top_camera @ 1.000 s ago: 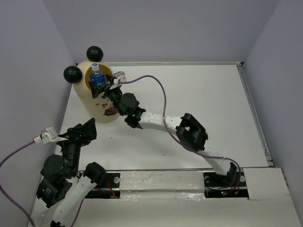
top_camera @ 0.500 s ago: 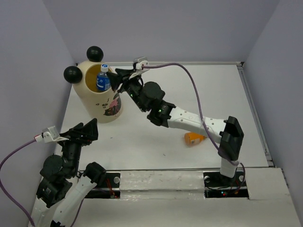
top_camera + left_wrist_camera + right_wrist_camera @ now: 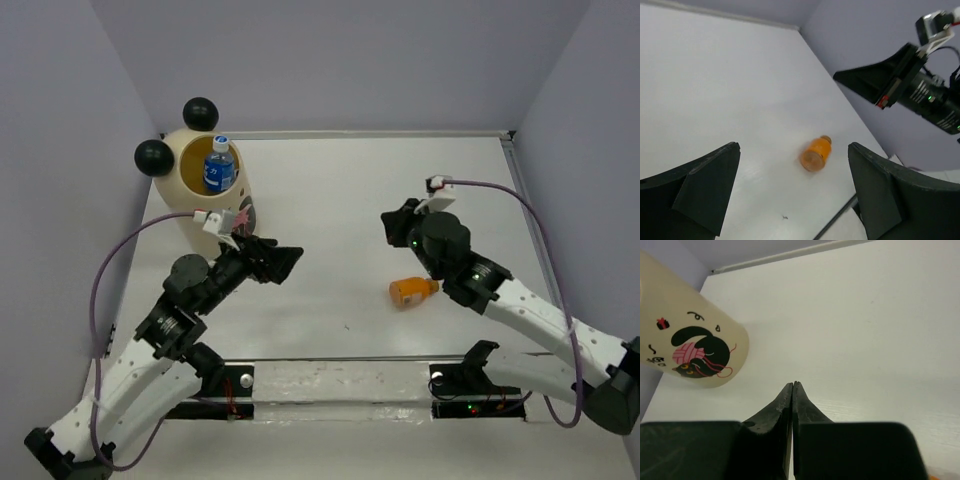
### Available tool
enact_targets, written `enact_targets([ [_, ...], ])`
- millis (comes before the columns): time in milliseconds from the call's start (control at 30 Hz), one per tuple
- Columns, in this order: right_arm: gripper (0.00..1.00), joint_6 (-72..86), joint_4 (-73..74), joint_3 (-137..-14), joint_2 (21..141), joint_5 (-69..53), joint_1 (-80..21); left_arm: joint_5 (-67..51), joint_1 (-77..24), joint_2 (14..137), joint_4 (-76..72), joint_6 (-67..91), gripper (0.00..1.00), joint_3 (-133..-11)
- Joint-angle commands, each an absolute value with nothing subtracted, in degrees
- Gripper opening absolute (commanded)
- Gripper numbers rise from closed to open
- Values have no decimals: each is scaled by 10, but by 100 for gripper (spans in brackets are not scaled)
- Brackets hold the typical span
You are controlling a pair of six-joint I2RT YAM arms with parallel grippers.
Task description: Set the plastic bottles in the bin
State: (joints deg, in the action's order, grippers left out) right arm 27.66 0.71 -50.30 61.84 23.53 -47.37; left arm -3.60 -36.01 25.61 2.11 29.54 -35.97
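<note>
The cream bin (image 3: 202, 196) with two black ball ears stands at the far left; a clear bottle with a blue label (image 3: 218, 167) stands inside it. An orange bottle (image 3: 412, 291) lies on its side on the white table, right of centre. My left gripper (image 3: 285, 261) hovers open left of centre and points toward that orange bottle (image 3: 816, 153), which lies well ahead between its fingers. My right gripper (image 3: 390, 226) is shut and empty, above the table just beyond the orange bottle. The right wrist view shows the bin's side (image 3: 687, 347) with its cat print beyond the shut gripper (image 3: 793, 386).
Grey walls close the table (image 3: 400, 190) at the back and both sides. A raised white strip (image 3: 340, 385) with the arm bases runs along the near edge. The right arm (image 3: 920, 90) shows in the left wrist view, above and beyond the orange bottle.
My right gripper let go of the blue-labelled bottle in the bin, shut, and swung back to the right over the table. My left arm swung out from the near left toward the table's centre.
</note>
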Motion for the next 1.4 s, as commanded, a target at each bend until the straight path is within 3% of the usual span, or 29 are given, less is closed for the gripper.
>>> enact_targets([
  [0, 29, 351, 107, -443, 470, 273, -405, -115, -432, 364, -146, 323, 94, -335],
  [33, 39, 350, 122, -441, 446, 286, -396, -86, -464, 387, -149, 313, 92, -343],
  [67, 61, 347, 145, -441, 402, 300, -383, -57, -527, 439, -149, 301, 91, -354],
  [133, 80, 327, 172, -460, 368, 330, -383, 25, -616, 496, -148, 253, 89, -399],
  [200, 84, 302, 191, -488, 333, 343, -378, 81, -661, 590, -134, 201, 88, -454],
  [267, 85, 287, 205, -505, 317, 350, -378, 91, -706, 691, -123, 158, 90, -514],
  [333, 85, 276, 220, -518, 294, 355, -378, 89, -726, 759, -100, 120, 99, -563],
  [433, 85, 269, 245, -532, 258, 354, -378, 91, -759, 895, -51, 30, 99, -652],
  [933, 85, 267, 301, -548, 181, 309, -378, 140, -758, 1147, 11, -88, 97, -845],
  [1100, 84, 272, 301, -531, 178, 299, -378, 151, -752, 1191, 9, -108, 83, -863],
  [1267, 80, 273, 301, -526, 156, 284, -378, 199, -753, 1170, -3, -95, 54, -831],
  [1333, 79, 276, 301, -516, 141, 282, -378, 211, -751, 1115, -57, -85, 35, -776],
  [1367, 79, 277, 301, -512, 141, 281, -378, 215, -750, 1097, -68, -79, 33, -761],
])
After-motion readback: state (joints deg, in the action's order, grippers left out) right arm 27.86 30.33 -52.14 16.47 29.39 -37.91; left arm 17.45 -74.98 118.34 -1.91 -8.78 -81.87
